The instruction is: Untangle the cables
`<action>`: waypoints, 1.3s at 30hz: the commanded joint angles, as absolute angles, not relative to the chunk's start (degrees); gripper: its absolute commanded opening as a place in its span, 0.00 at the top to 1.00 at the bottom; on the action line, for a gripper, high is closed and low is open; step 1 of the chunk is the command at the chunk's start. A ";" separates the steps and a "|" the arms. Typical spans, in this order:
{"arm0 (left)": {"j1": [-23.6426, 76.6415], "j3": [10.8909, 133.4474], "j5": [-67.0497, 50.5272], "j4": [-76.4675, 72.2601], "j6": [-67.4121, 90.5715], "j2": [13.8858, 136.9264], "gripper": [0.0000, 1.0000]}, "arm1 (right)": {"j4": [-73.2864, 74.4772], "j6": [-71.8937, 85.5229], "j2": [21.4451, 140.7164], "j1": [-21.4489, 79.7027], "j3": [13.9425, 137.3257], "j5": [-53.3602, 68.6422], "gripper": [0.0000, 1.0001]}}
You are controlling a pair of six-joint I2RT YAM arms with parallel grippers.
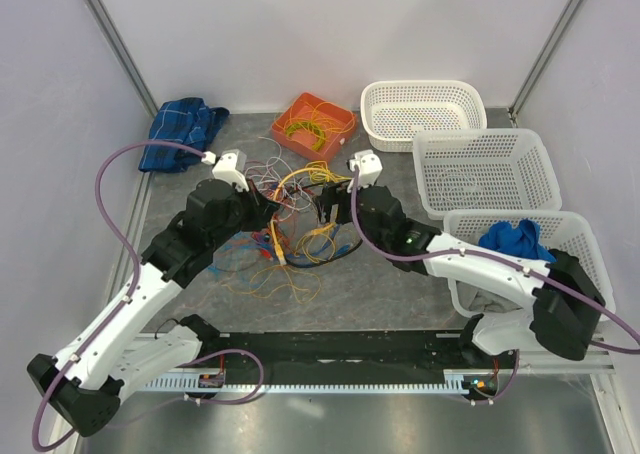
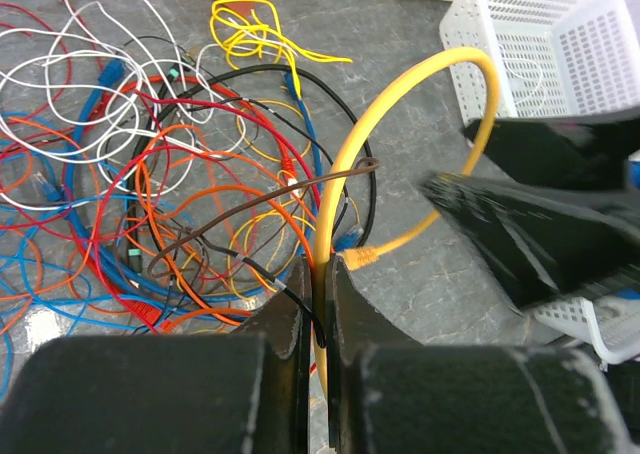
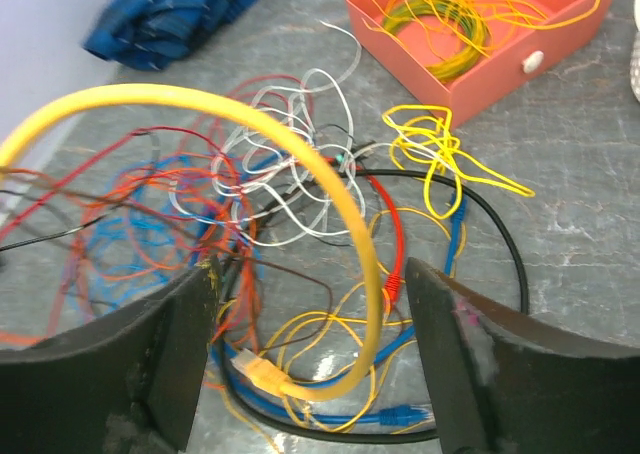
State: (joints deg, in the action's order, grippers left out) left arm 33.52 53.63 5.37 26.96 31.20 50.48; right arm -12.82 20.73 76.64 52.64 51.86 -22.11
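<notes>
"Two things first: where did the cables [image 1: 285, 229] lie, and how?"

"On the bench [image 1: 400, 284], in one loose tangle between the two pincers, just in front of the orange tray [image 1: 313, 124]. Red, orange, blue, white and black strands crossed one another."

"And the left pincer [image 2: 322, 274]?"

"Clamped tight on a thick yellow cable [image 2: 400, 104], with a thin black strand caught beside it between the fingers. From that grip the yellow cable rose in a high arch over the heap and came down with its plug just beside the pincer."

"The right pincer [image 3: 310, 284]?"

"Wide apart, holding nothing. The falling end of the arch lay between its fingers, clear of both."

"Anything else about?"

"A yellow-green coil sat in the tray, a blue cloth [image 1: 185, 134] lay at the far left, and three white baskets [image 1: 487, 169] stood on the right."
</notes>
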 commanded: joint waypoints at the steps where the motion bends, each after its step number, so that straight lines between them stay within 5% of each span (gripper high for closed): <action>1: 33.75 52.56 3.60 25.49 29.18 48.87 0.98 | -15.11 19.51 79.62 52.21 55.63 -25.66 0.24; 3: 33.66 52.38 3.60 25.66 29.09 48.52 0.98 | -15.64 19.42 79.98 52.29 56.07 -25.66 0.33; 4: 33.66 52.21 3.86 25.75 29.00 48.34 0.98 | -15.91 19.68 79.63 52.29 56.16 -25.93 0.49; 7: 33.75 51.86 5.00 26.28 28.83 47.99 0.98 | -15.47 19.95 78.14 52.21 56.43 -26.89 0.70; 11: 33.66 51.50 5.89 26.37 28.92 48.16 0.98 | -12.75 20.21 76.12 52.29 58.26 -27.95 0.87; 13: 33.66 51.68 5.98 26.54 29.35 49.04 0.69 | -10.12 20.39 75.76 52.29 59.67 -29.00 1.00; 15: 33.75 51.77 6.06 27.07 29.71 49.57 0.37 | -6.88 20.30 75.94 52.29 62.66 -29.96 1.00; 17: 33.75 51.77 6.94 27.25 30.32 49.57 0.22 | -5.54 19.95 76.20 52.21 65.03 -30.15 1.00; 18: 33.66 51.68 7.29 27.51 30.50 49.40 0.01 | -4.58 19.69 76.38 52.29 65.65 -30.49 1.00; 39: 33.66 45.53 17.93 31.38 42.53 45.09 0.00 | -0.18 24.96 98.05 38.06 90.51 -28.04 1.00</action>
State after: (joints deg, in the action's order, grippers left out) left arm 33.52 47.05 16.69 31.18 36.82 44.62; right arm 1.50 24.23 91.53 38.59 83.11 -29.69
